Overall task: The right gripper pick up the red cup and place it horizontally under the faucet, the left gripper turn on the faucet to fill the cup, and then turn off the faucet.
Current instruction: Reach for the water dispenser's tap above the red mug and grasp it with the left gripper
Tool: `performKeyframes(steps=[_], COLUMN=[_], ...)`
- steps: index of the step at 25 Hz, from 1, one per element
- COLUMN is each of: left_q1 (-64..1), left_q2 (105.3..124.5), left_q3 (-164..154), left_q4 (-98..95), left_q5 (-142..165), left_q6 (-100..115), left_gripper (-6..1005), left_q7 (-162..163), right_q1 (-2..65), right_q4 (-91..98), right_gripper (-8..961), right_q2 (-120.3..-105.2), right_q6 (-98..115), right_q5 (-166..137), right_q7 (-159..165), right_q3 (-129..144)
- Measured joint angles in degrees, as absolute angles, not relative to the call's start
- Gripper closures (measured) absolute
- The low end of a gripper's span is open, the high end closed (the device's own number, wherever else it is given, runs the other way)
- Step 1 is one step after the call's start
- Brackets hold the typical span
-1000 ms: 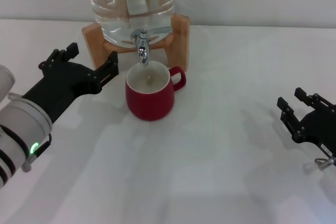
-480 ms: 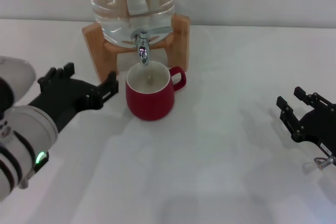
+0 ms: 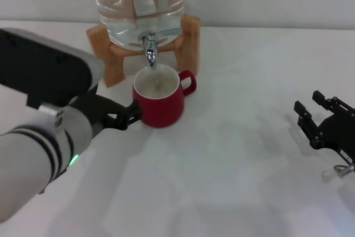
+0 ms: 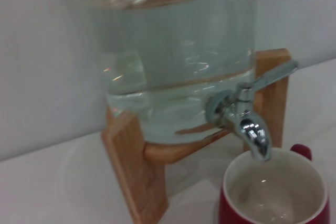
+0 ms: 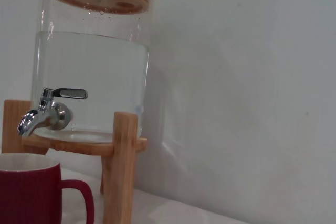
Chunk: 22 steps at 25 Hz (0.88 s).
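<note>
Left gripper [image 3: 123, 116]: low over the surface's left half, fingers apart, their tips just beside the cup's left flank; whether they touch it cannot be told.

Water jug [image 3: 137, 1]: clear, on a wooden stand [image 3: 190, 36] at the back edge of the surface, about mid-width.

Faucet [image 3: 150, 48]: chrome, spout pointing down over the cup's mouth; lever [image 4: 274, 74] projects toward the robot's right (no stream visible).

Red cup [image 3: 159, 99]: upright on the surface directly below the spout, handle to the right, cream inside showing.

Right gripper [image 3: 321, 119]: parked near the right edge, fingers apart, empty.

Governing relation: the lever lies above and beyond the left fingers, up over the cup; the left arm is far nearer than the right.
</note>
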State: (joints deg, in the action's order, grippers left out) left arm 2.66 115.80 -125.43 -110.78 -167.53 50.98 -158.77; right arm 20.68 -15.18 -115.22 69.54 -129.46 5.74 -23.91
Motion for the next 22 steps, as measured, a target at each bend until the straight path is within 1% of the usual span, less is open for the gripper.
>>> performKeyframes(steps=[9,15,22], left_q1=[-1.9,-2.3,-2.9], left_q2=[116.19,115.01,114.16], left_q3=[-125.3,-125.6,-125.7], left_q4=[-111.2,-111.0,-109.6], left_q5=[-167.6,-167.6,-167.6], left_q6=[55.3,53.2,49.2], left_gripper=[130,131,132], left_q7=[-161.7,-161.8,-161.8], right_q1=[21.6,22.1,22.3], right_q4=[-14.0,-13.9,-13.9], right_gripper=[545,545,546], right_q2=[-115.31,-115.31,-115.31], right_q6=[69.5,69.3,69.3], right_q5=[-129.5,-129.5,-129.5], right_q7=[7.4,7.5,7.6], right_q3=[-24.0,-24.0,-23.9])
